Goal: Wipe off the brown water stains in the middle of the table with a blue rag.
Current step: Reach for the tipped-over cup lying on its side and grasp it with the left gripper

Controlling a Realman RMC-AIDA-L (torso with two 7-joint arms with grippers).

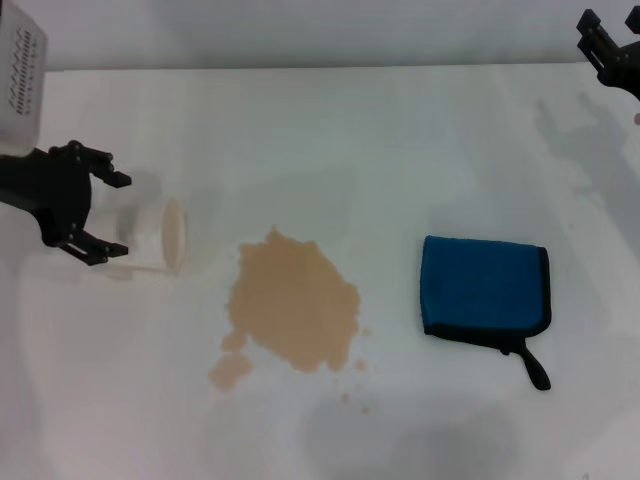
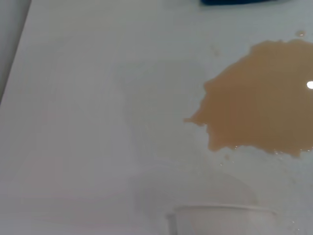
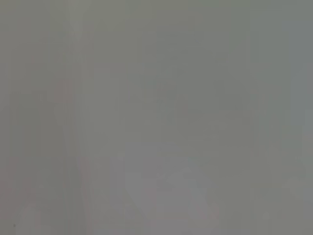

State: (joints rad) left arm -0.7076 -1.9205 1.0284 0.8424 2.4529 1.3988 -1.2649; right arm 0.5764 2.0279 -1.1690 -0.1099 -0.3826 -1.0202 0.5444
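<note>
On the table (image 1: 330,130), left pincer (image 1: 112,214) wide around tipped cup (image 1: 160,236), head and left wrist views showing blue rag (image 1: 484,287), right pincer (image 1: 600,40) unclear.

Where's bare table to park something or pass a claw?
Bare table: the wide far strip behind the spill and blue rag, the lane between those two, and the near right corner. Crowded on the left: the left claw is open around a tipped cup close to the spill. Right claw sits at the far right corner.
</note>
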